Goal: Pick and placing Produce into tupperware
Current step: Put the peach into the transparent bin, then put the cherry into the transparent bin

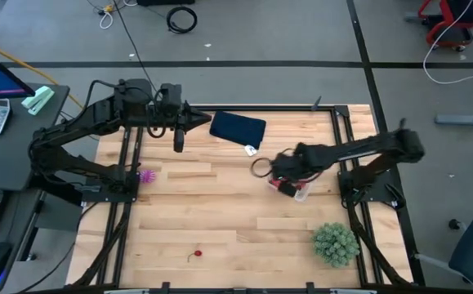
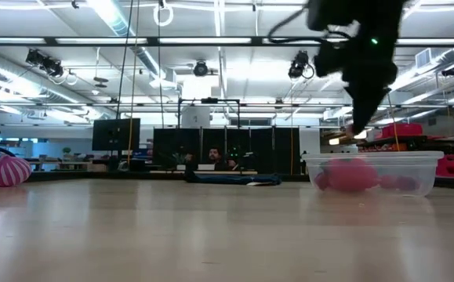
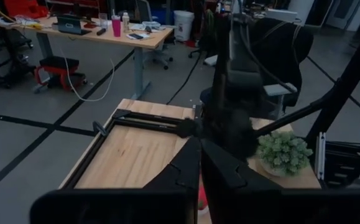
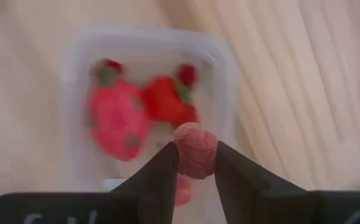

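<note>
High view: right gripper (image 1: pixel 287 178) over the tub (image 1: pixel 299 190) near the table's (image 1: pixel 220 220) right side, arm reaching in from the right. Left gripper (image 1: pixel 179 139) parked by the far edge, beside a navy cloth (image 1: pixel 238 129). Purple spiky piece (image 1: pixel 146 175) by the left frame; tiny red piece (image 1: pixel 196 255) near the front edge; green plant (image 1: pixel 336 243) at the front right.

Low view: clear tub (image 2: pixel 372 172) standing on the right, pink and red produce (image 2: pixel 350 175) inside; right arm hanging dark above it. Pink striped piece (image 2: pixel 5 170) far left. Cloth (image 2: pixel 230 178) flat in the distance.

Left wrist view: left fingers (image 3: pixel 223 168) pressed together, nothing between them; plant (image 3: pixel 283 152) and table beyond.

Right wrist view: right gripper (image 4: pixel 196 163) clamped on a round pink piece (image 4: pixel 196 149), held directly above the tub (image 4: pixel 229 74). Inside, a pink fruit (image 4: pixel 117 115) and red ones (image 4: pixel 164 99) with green tops.
</note>
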Robot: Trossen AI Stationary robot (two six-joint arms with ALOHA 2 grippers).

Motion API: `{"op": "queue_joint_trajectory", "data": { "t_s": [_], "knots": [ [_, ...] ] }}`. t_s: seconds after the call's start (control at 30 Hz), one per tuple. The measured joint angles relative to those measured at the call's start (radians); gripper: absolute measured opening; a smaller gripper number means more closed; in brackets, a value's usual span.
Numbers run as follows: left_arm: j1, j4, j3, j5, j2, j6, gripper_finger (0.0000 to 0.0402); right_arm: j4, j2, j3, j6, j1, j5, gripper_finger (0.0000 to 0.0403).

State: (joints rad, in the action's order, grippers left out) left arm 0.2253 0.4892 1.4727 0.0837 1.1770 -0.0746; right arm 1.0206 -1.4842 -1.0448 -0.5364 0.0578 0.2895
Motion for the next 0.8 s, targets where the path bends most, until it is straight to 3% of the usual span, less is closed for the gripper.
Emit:
{"op": "queue_joint_trajectory", "data": {
  "t_s": [0.17, 0.3, 0.5, 0.8],
  "knots": [
    [0.0, 0.001, 0.0, 0.0, 0.0, 0.006, 0.0017, -0.267, 0.174, 0.245, -0.012, -0.018, -0.117, 0.0103],
    [0.0, 0.001, 0.0, -0.001, 0.0, 0.006, 0.001, -0.365, 0.233, 0.365, -0.012, -0.019, -0.126, 0.0107],
    [0.001, -0.003, 0.0, -0.001, 0.0, 0.006, 0.0014, -0.369, 0.219, 0.407, -0.01, -0.019, -0.149, 0.0118],
    [0.001, 0.001, 0.0, -0.001, 0.001, -0.053, 0.0012, -0.446, 0.214, 0.407, 0.139, -0.018, -0.145, 0.0163]
  ]
}}
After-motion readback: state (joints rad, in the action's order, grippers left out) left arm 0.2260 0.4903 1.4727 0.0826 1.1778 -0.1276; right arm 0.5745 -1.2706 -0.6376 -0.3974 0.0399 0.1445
